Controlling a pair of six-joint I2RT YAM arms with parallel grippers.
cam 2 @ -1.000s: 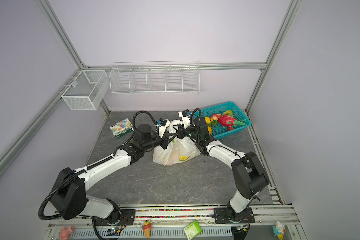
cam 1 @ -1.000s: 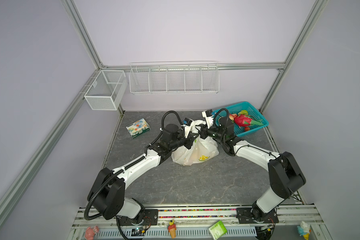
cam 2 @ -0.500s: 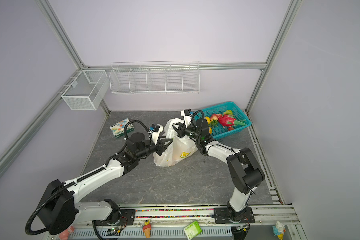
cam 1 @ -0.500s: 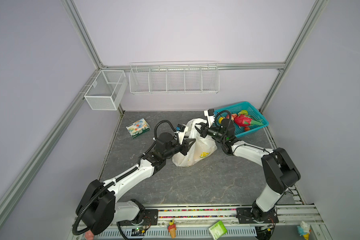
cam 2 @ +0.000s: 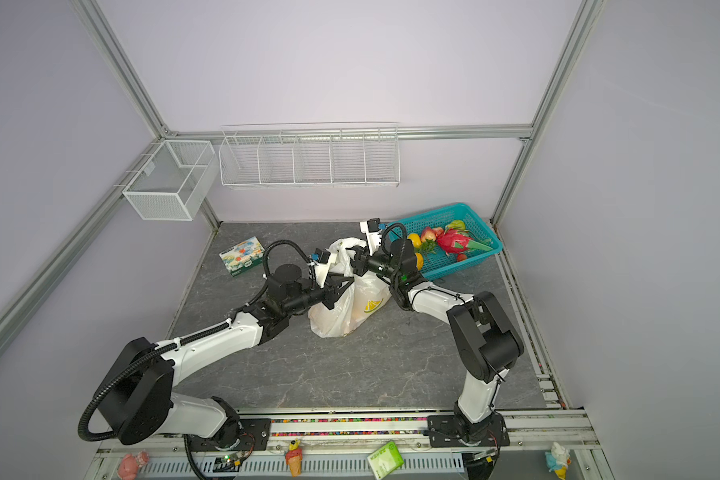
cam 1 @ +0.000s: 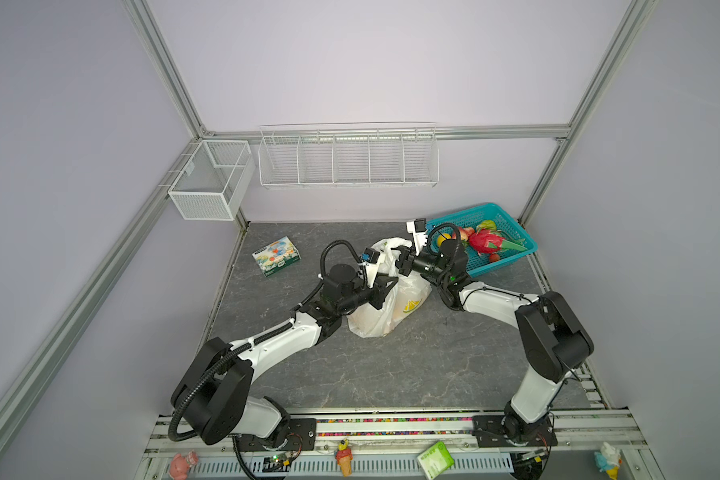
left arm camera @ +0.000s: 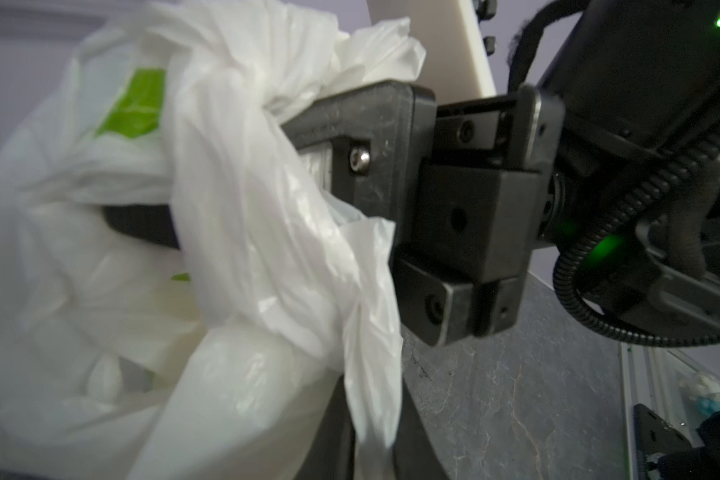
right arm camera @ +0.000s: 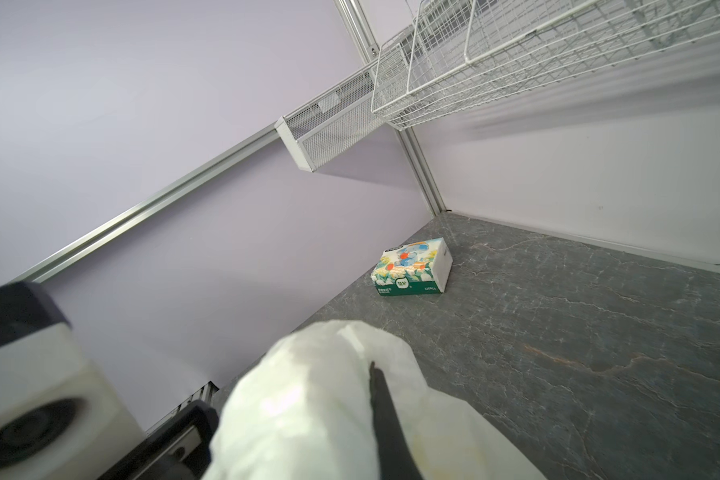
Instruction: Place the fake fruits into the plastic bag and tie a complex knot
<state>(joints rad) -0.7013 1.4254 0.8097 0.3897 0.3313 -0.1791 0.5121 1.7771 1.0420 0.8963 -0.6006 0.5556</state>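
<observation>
Plastic bag (cam 1: 391,309) sits mid-desk (cam 1: 412,374). Its body slumps toward me and its gathered neck runs up and away toward the far wall. A pale orange mass shows through the film. Several fake fruits (cam 1: 485,243), a dragon fruit among them, lie in the teal basket (cam 1: 501,266) behind the right arm.

Right end effector (cam 1: 400,266) is clamped on the top of the neck, with film wrapped over one finger in the right wrist view. Left end effector (cam 1: 385,286) sits lower on the same neck, on the bag's left side. Its jaws are slightly apart with film draped through them; I cannot tell whether they pinch.

I judge this to be the knotting stage. The next move turns on the short strand between the two end effectors, and the left is nearer the bag's body.
</observation>
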